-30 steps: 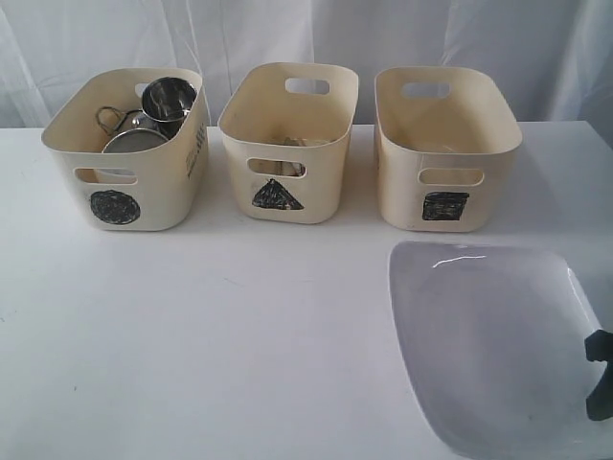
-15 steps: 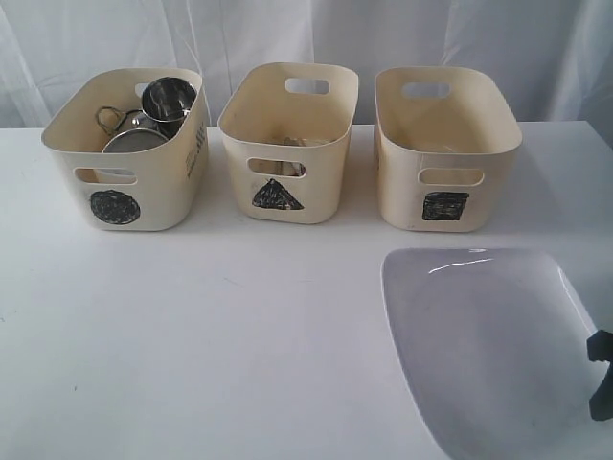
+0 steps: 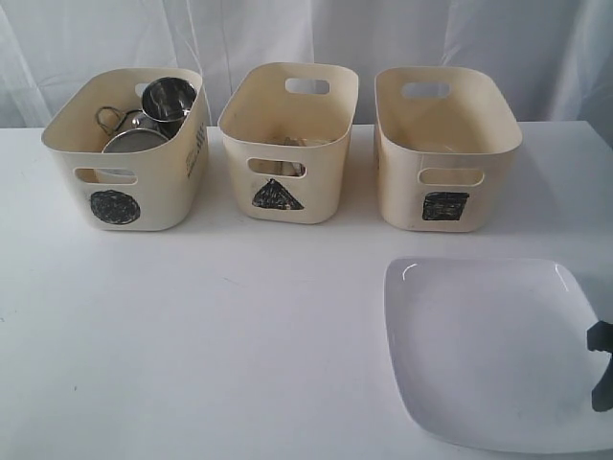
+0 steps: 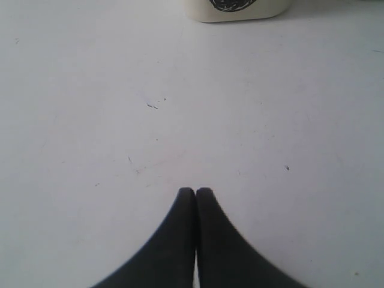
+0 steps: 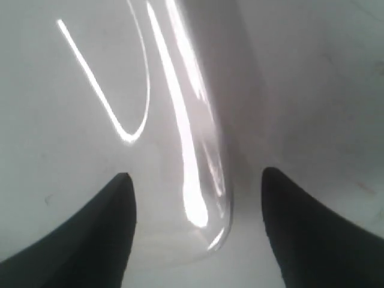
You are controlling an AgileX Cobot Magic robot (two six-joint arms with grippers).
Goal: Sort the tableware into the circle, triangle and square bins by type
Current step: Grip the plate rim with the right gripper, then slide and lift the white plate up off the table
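One plate (image 3: 488,350) edge lies between the spread right claw (image 5: 195,174).

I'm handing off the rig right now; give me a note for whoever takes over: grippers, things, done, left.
Left gripper: shut, empty, above bare table near the circle bin.
Right gripper: open, straddling the rim of the white square plate, which lies flat before the square bin.
Done: steel cups in the circle bin; triangle bin holds something unclear.
Left: plate into the square bin.
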